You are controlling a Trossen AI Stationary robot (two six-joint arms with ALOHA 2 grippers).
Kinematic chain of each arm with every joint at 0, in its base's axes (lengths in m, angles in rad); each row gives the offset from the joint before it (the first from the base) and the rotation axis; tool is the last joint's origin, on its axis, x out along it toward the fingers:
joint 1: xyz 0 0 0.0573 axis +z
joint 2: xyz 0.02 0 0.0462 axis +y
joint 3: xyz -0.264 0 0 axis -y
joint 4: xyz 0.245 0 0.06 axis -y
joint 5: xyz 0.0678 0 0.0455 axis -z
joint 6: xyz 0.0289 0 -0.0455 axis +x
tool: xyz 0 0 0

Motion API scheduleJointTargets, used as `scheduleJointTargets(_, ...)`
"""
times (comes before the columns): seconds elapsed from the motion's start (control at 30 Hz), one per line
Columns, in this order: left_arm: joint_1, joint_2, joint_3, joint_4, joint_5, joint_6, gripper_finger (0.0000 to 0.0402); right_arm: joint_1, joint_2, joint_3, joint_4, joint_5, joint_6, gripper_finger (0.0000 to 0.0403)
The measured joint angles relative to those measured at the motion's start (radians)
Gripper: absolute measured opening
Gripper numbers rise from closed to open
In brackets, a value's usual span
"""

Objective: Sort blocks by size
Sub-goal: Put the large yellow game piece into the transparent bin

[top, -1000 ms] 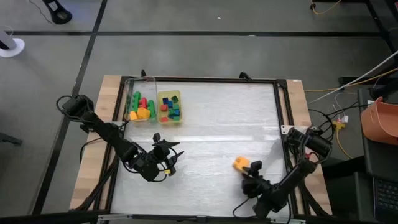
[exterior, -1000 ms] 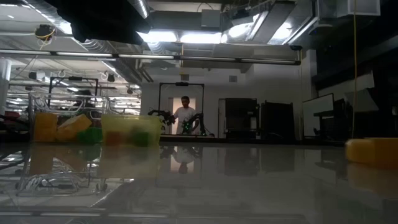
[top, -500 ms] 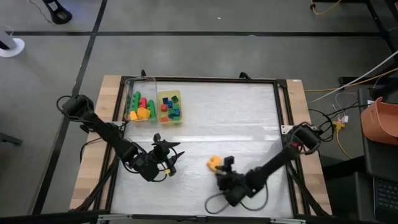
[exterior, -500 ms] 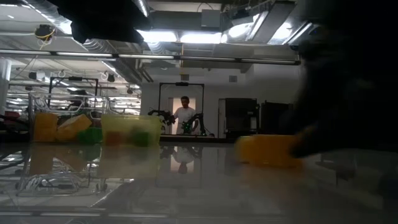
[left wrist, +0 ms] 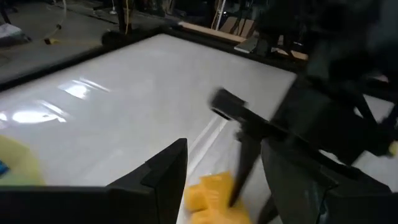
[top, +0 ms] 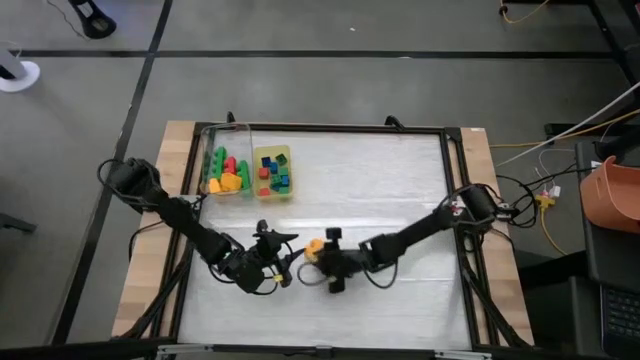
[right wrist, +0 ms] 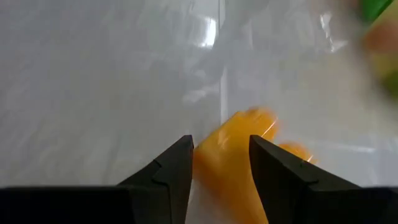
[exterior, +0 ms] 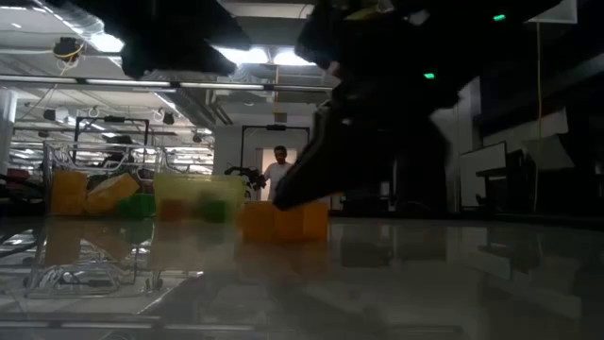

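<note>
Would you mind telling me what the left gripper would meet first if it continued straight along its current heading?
Probably the orange block, lying just ahead of the left gripper; the right gripper behind it holds it.

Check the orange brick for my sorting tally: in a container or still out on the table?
Out. The orange plastic brick lies on the white tabletop, between the right claw's fingers, far from both containers.

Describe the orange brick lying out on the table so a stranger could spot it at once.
On the white table, look about halfway back, midway across, where the two dark arms meet. The orange plastic brick sits between the right gripper's fingers, facing the left gripper. It is the only block outside the two containers at the back left.
</note>
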Motion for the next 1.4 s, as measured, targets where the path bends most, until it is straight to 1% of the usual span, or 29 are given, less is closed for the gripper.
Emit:
scheduleJointTargets(0.1,0.023,0.053,0.0,0.057,0.058,0.0,0.0191,-0.025,0.0,0.0,0.061,-0.015,-0.052,0.0156)
scheduleJointTargets(0.17,0.042,0.088,0.0,0.084,0.123,0.0,0.0191,-0.024,0.0,0.011,0.082,-0.006,-0.104,0.0156)
scheduleJointTargets(0.3,0.071,0.135,0.0,0.086,0.27,0.0,0.0191,-0.003,0.0,0.053,0.065,0.02,-0.202,0.0156)
scheduleJointTargets(0.37,0.08,0.147,0.0,0.079,0.302,0.0,0.0191,0.015,0.0,0.068,0.04,0.042,-0.249,0.0156)
scheduleJointTargets(0.43,0.087,0.152,0.0,0.078,0.305,0.0,0.0191,0.038,-0.002,0.082,0.006,0.089,-0.287,0.0156)
scheduleJointTargets(0.53,0.087,0.152,0.0,0.08,0.305,0.013,0.0191,0.073,-0.018,0.1,-0.094,0.206,-0.307,0.0156)
scheduleJointTargets(0.63,0.084,0.152,0.0,0.088,0.306,0.078,0.0191,0.104,-0.037,0.113,-0.216,0.343,-0.308,0.0156)
scheduleJointTargets(0.73,0.08,0.16,0.0,0.117,0.306,0.136,0.0191,0.119,-0.055,0.115,-0.283,0.423,-0.308,0.0156)
scheduleJointTargets(0.87,0.079,0.207,0.013,0.201,0.313,0.274,0.0191,0.119,-0.056,0.115,-0.331,0.433,-0.295,0.0156)
scheduleJointTargets(1.0,0.08,0.275,0.058,0.198,0.307,0.39,0.0191,0.083,-0.05,0.104,-0.345,0.432,-0.255,0.0156)
scheduleJointTargets(1.13,0.082,0.318,0.105,0.183,0.264,0.483,0.0191,0.042,-0.05,0.082,-0.348,0.423,-0.222,0.0156)
scheduleJointTargets(1.3,0.086,0.342,0.119,0.173,0.219,0.528,0.0191,0.002,-0.05,0.072,-0.353,0.404,-0.206,0.0156)
scheduleJointTargets(1.4,0.086,0.343,0.12,0.113,0.216,0.507,0.0191,-0.014,-0.049,0.072,-0.351,0.403,-0.206,0.0156)
